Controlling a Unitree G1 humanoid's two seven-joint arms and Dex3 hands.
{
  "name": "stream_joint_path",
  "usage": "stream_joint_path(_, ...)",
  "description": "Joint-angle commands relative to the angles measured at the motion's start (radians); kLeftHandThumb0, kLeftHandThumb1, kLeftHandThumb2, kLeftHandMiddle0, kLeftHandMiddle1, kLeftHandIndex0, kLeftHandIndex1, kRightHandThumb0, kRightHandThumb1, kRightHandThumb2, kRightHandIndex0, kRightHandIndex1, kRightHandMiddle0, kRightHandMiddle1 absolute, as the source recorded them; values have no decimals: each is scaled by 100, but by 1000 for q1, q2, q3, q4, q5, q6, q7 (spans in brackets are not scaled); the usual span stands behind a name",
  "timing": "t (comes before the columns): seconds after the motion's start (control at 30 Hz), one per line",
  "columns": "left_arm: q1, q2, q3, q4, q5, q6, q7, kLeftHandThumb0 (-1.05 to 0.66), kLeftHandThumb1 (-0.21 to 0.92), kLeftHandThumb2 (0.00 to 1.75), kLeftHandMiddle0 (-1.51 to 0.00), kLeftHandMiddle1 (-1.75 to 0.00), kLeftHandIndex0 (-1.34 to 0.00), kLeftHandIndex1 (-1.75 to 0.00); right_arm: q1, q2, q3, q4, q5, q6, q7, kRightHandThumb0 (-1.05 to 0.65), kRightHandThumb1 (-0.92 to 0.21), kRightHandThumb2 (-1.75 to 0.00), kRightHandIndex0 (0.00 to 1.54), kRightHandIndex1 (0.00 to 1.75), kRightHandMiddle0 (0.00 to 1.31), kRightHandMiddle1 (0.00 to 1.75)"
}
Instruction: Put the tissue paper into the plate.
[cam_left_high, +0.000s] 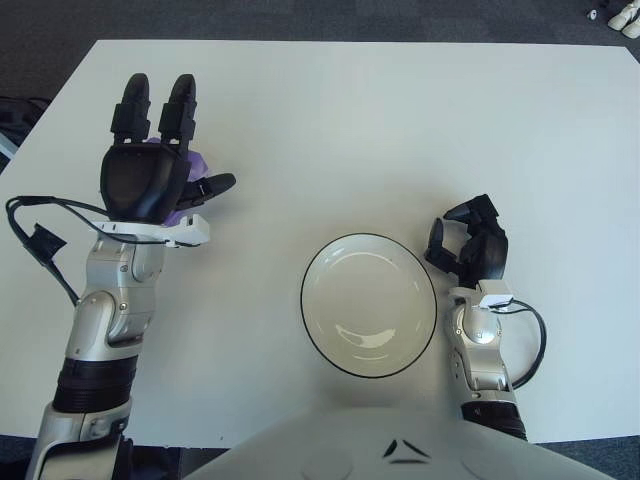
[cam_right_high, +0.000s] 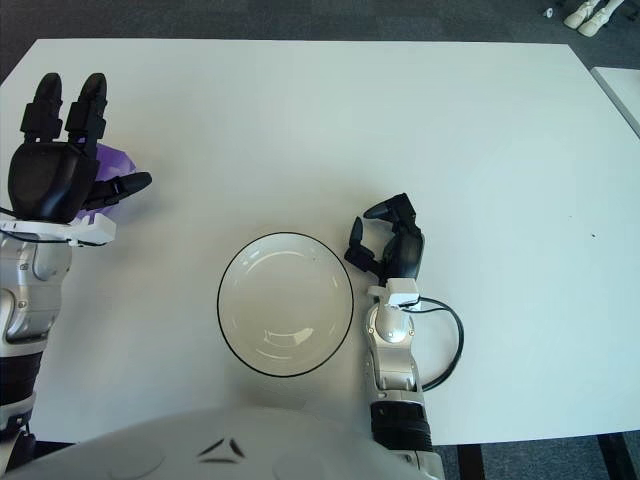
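Observation:
A crumpled purple tissue paper (cam_left_high: 197, 163) lies on the white table at the left, mostly hidden under my left hand (cam_left_high: 175, 135). That hand hovers over it with its fingers spread straight and its thumb out to the right, holding nothing. The tissue also shows in the right eye view (cam_right_high: 116, 158). A white plate (cam_left_high: 368, 290) with a dark rim stands near the table's front edge, right of the left hand. My right hand (cam_left_high: 466, 243) shows just right of the plate, fingers loosely bent and empty.
The white table (cam_left_high: 400, 120) stretches wide behind the plate. A black cable (cam_left_high: 535, 345) loops by the right wrist and another by the left forearm (cam_left_high: 30, 225). Dark floor lies beyond the table edges.

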Motion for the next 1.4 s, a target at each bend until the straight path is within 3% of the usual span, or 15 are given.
stream_joint_path(0.0,-11,23,-1,18,-10,31,-42,-105,90,38,0,0,0,0,66,14,-8,72,13,72,3,-47,-35,-128,106,175,58,175)
stream_joint_path(0.67,-117,44,-51,123,-78,191,-224,-105,82,31,0,0,0,0,69,16,-8,71,-3,60,-18,-47,-36,-128,106,175,58,175)
stream_joint_path(1.0,-211,40,-104,164,-88,454,-442,-105,83,30,0,0,0,0,69,15,-9,76,2,52,-19,-47,-36,-127,106,175,57,175)
stream_joint_path(1.17,-251,47,-138,207,-86,517,-475,-105,84,30,0,0,0,0,68,15,-10,78,3,48,-19,-46,-37,-126,106,175,57,175)
stream_joint_path(1.37,-312,68,-172,345,-107,525,-469,-105,88,30,0,0,0,0,73,15,-9,73,6,51,-15,-46,-38,-124,106,175,56,175)
